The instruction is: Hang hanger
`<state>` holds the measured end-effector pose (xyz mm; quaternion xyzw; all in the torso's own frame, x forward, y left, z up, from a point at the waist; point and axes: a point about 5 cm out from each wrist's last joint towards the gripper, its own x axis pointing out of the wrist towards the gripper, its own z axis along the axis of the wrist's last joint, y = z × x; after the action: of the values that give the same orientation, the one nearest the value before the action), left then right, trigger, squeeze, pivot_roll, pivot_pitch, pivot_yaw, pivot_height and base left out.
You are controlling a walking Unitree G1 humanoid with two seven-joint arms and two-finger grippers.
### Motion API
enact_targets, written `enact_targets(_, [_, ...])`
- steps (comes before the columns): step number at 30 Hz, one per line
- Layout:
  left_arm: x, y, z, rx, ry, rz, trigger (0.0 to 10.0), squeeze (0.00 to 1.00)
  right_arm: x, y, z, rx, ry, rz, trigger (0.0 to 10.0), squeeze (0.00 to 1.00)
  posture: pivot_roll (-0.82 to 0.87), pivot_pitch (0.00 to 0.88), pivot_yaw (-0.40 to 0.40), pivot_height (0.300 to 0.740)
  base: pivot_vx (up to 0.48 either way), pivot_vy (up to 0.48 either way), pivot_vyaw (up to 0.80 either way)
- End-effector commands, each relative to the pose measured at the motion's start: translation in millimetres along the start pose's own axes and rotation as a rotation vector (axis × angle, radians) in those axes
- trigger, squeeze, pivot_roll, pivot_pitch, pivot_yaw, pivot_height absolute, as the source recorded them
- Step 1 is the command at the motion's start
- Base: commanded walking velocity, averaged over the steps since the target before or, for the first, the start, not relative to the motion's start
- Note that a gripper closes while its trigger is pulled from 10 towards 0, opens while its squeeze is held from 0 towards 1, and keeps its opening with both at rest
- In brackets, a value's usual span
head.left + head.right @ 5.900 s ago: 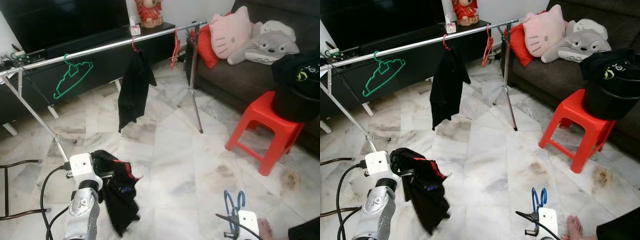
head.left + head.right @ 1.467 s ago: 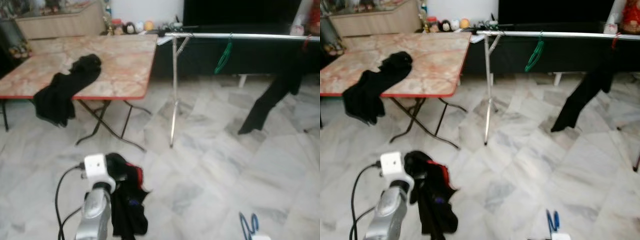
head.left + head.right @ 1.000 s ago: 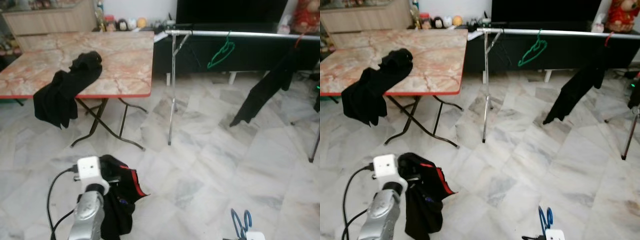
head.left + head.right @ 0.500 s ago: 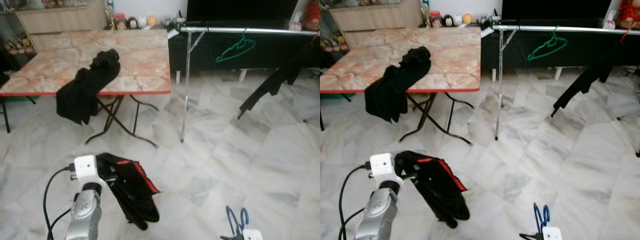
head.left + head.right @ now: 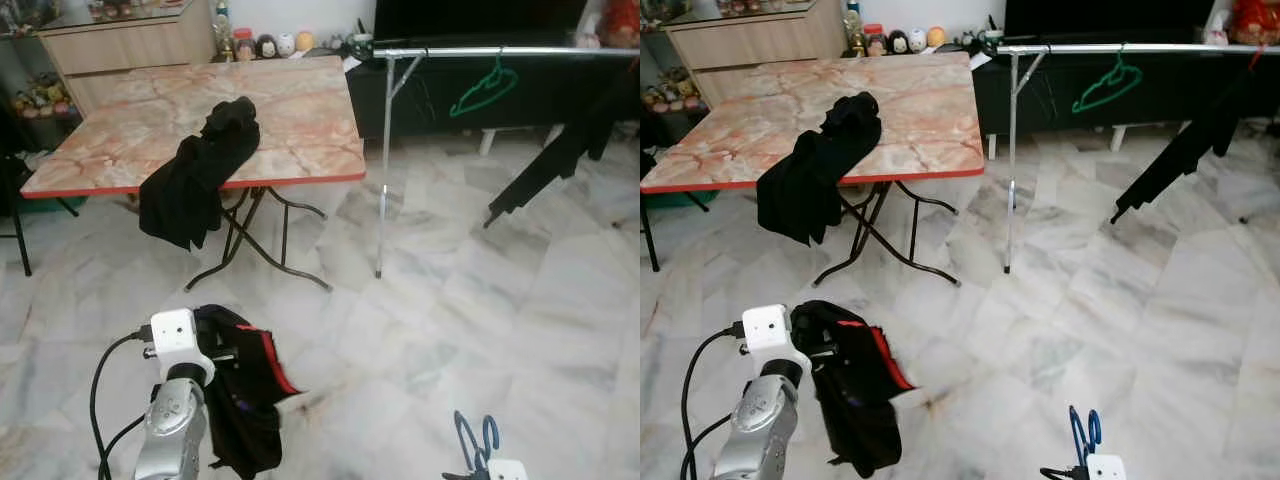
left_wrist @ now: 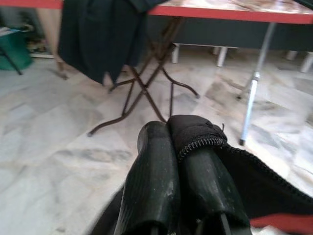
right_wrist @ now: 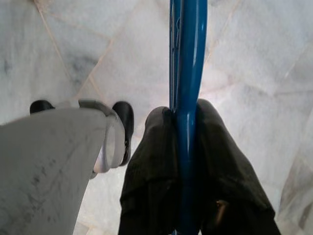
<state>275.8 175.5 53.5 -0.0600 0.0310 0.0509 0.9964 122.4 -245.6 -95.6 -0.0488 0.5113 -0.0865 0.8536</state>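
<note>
Blue hanger (image 7: 187, 73) pinched upright in right gripper (image 7: 186, 122), black garment (image 5: 240, 390) clamped in left gripper (image 6: 183, 147)

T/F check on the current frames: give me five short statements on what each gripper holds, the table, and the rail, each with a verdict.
1. The right gripper is shut on a blue plastic hanger. True.
2. The left gripper is open with nothing in it. False: it is shut on a black garment with red trim.
3. A green plastic hanger hangs on the silver clothes rail. True.
4. The marble-patterned folding table with a red edge carries a red cloth. False: a black cloth is draped over its front edge.
5. The green plastic hanger carries a garment. False: it hangs bare; a dark hanging garment is further along the rail to the robot's right.
</note>
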Motion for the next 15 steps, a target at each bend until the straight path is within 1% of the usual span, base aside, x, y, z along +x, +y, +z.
enact_targets(1, [3.8, -2.4, 15, 0.024, -0.060, -0.022, 10.0, 0.00, -0.2, 0.9, -1, 0.003, -0.001, 0.003, 10.0, 0.00, -0.14, 0.000, 0.073, 0.732, 0.000, 0.000, 0.00])
enact_targets(3, [3.1, -8.2, 21, 0.030, -0.088, -0.047, 10.0, 0.00, -0.4, 1.1, -2, 0.005, 0.000, 0.002, 10.0, 0.00, -0.14, 0.000, 0.076, 0.732, 0.000, 0.000, 0.00])
enact_targets(8, [1.0, -14.8, 28, 0.044, -0.122, -0.070, 10.0, 0.00, -0.6, 1.3, -3, 0.004, 0.002, 0.002, 10.0, 0.00, -0.15, 0.000, 0.080, 0.732, 0.000, 0.000, 0.00])
enact_targets(11, [-2.8, -22.7, 39, 0.035, -0.173, -0.099, 10.0, 0.00, -0.8, 1.2, -4, 0.005, 0.002, 0.001, 10.0, 0.00, -0.14, 0.000, 0.081, 0.732, 0.000, 0.000, 0.00])
enact_targets(15, [-5.5, -24.2, 43, 0.043, -0.207, -0.102, 10.0, 0.00, -1.1, 0.9, -5, 0.005, 0.002, 0.001, 10.0, 0.00, -0.15, 0.000, 0.081, 0.732, 0.000, 0.000, 0.00])
